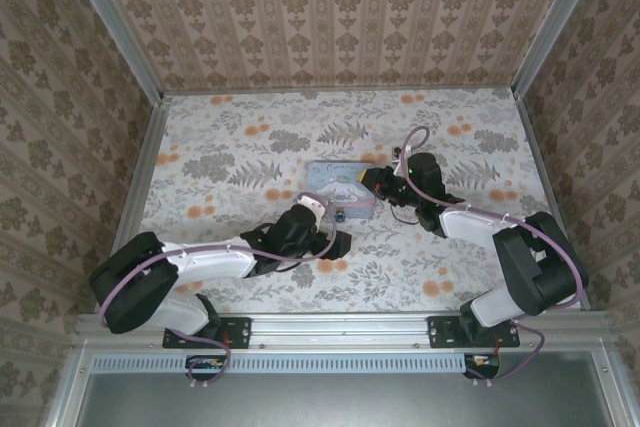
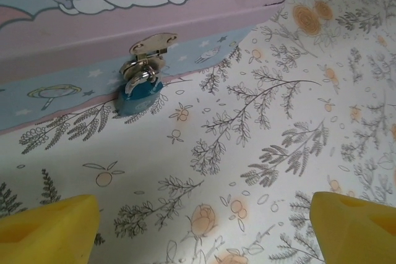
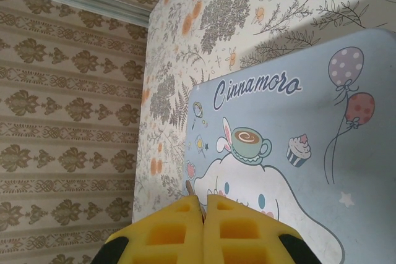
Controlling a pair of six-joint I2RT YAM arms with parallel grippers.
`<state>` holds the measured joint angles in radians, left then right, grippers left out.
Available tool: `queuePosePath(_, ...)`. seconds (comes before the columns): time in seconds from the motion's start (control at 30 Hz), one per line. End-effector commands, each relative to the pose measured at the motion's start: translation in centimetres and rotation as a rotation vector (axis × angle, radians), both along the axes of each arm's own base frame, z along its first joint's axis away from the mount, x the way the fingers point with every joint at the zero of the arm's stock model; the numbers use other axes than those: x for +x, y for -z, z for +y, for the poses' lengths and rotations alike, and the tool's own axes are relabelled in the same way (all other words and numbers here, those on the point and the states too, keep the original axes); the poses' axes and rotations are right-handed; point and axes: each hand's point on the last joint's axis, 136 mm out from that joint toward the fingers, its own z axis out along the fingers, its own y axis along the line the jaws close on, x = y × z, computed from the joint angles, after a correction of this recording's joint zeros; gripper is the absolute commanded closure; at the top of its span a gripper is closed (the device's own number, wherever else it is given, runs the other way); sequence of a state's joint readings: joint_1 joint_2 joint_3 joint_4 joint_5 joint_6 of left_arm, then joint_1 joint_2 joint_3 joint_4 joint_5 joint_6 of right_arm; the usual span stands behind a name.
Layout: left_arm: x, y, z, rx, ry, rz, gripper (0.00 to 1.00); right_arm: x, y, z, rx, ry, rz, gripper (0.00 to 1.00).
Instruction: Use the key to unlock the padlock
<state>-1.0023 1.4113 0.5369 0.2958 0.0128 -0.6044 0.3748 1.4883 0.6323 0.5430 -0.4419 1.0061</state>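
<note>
1. Top external view: the padlock [image 1: 341, 215] showed as a tiny dark speck at the near edge of the pastel tin [image 1: 335, 182], at mid-table [image 1: 230, 147]. The left gripper [image 1: 335, 242] lay just on the near side of it. The right gripper [image 1: 372, 182] sat at the tin's right end, apart from the lock. Neither gripper's jaw state could be read here.

2. Left wrist view: the left gripper [image 2: 201, 233] stood wide apart, its yellow fingertips [image 2: 49, 230] at the two bottom corners with nothing between them. The padlock [image 2: 141, 94] lay ahead and left of centre, well clear of both tips. It was small and teal, with a thin bright shackle through the metal hasp [image 2: 153, 44] on the tin's [image 2: 74, 35] side wall. Its body hung down to the floral table [image 2: 278, 122].

3. Right wrist view: the right gripper [image 3: 204, 214] had its yellow pads [image 3: 170, 233] pressed together. A thin brownish tip, taken as the key [image 3: 188, 185], stuck out at the seam. The gripper hovered over the tin's [image 3: 309, 146] printed lid.
</note>
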Motion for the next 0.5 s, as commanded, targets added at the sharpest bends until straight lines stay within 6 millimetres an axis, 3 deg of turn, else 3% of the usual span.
queuePosePath(0.0, 1.3, 0.1, -0.9, -0.002, 0.000, -0.046, 0.12, 0.5, -0.5, 0.3, 0.027, -0.008, -0.016, 1.00)
queuePosePath(0.47, 4.7, 2.2, -1.6, 0.016, -0.003, -0.067, 0.17, 2.2, 0.5, 1.7, 0.032, -0.046, 0.005, 1.00)
